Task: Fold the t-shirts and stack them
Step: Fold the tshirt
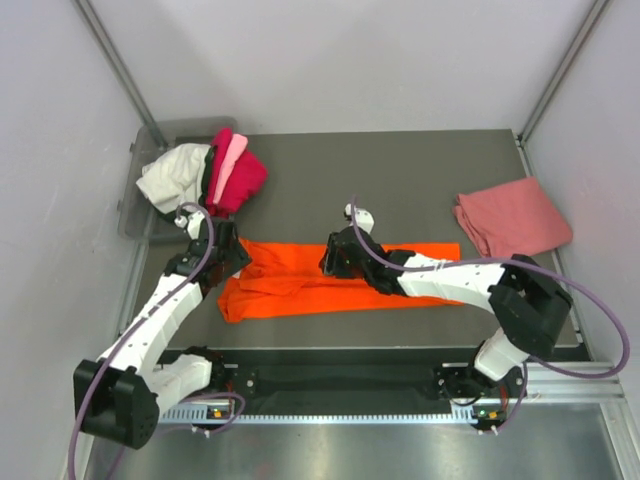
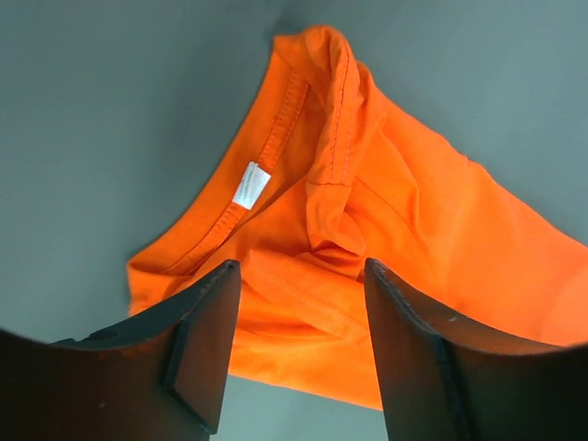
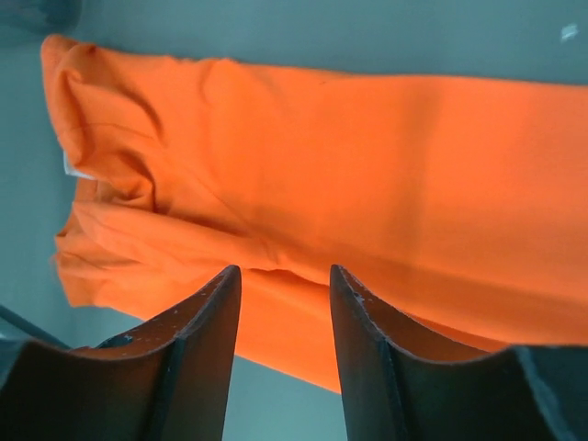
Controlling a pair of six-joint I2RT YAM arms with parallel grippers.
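A bright orange t-shirt (image 1: 320,280) lies folded into a long strip across the middle of the table. Its collar end with a white label (image 2: 250,184) is bunched at the left. My left gripper (image 1: 222,262) is open and empty, just above that collar end (image 2: 331,211). My right gripper (image 1: 335,262) is open and empty above the shirt's middle (image 3: 367,175), near its far edge. A salmon-pink shirt (image 1: 512,218) lies folded at the right. Magenta (image 1: 240,180), light pink (image 1: 228,160) and white (image 1: 175,175) shirts hang out of a bin at the back left.
The grey plastic bin (image 1: 140,215) stands at the table's back left corner, close behind the left arm. The dark table top (image 1: 400,180) ends at a metal rail along the near edge (image 1: 400,385). Pale walls close in the back and sides.
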